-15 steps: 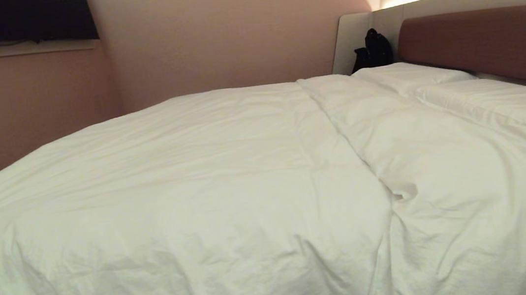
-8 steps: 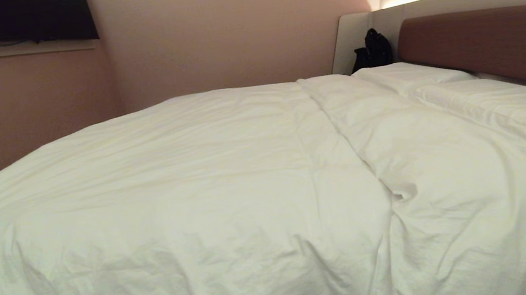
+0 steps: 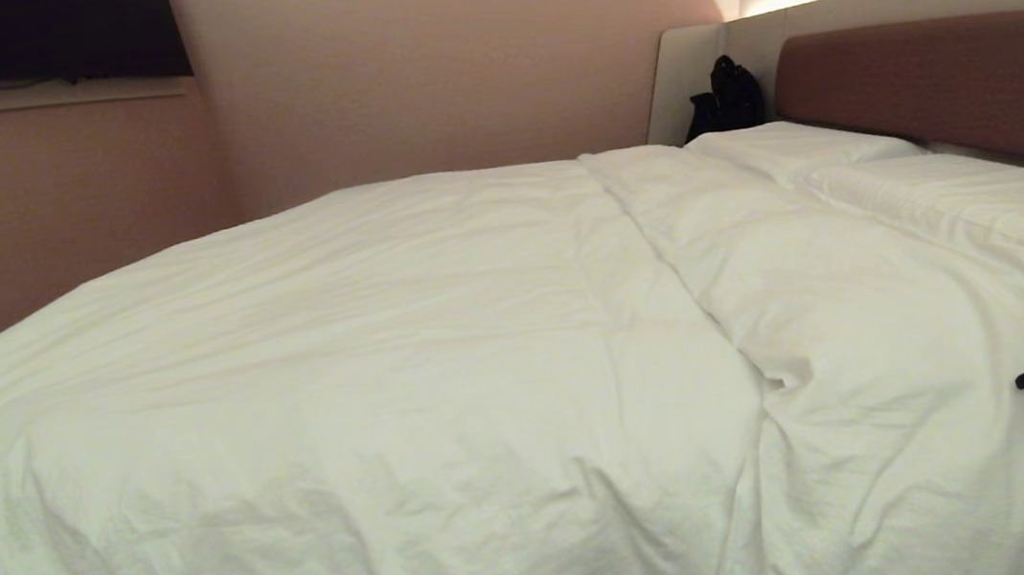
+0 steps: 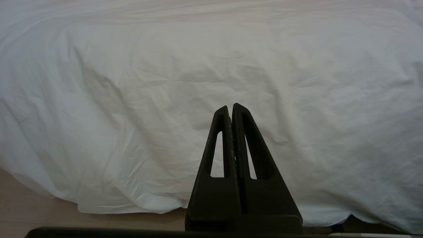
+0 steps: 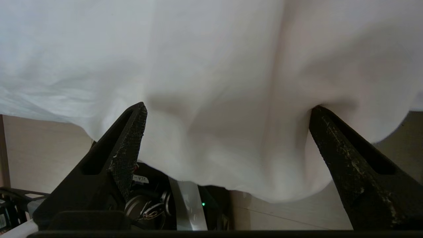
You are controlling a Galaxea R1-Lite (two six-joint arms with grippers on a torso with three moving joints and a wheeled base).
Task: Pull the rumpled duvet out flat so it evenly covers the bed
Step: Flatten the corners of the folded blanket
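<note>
While the bed is almost wholly hidden by the duvet, draped past its near edge, the right end effector, cut off in the head view, is spread wide around a hanging fold, the left end effector closed and empty.

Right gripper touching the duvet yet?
Cannot tell. In the right wrist view the right gripper has its jaws wide open astride the duvet edge; one tip meets a shadowed fold, but neither contact nor gap shows plainly.

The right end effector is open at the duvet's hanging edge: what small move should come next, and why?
Probably close the right end effector on the duvet: its fingers stand wide apart with the hanging hem between them, nothing gripped, and a fold runs across the top.
</note>
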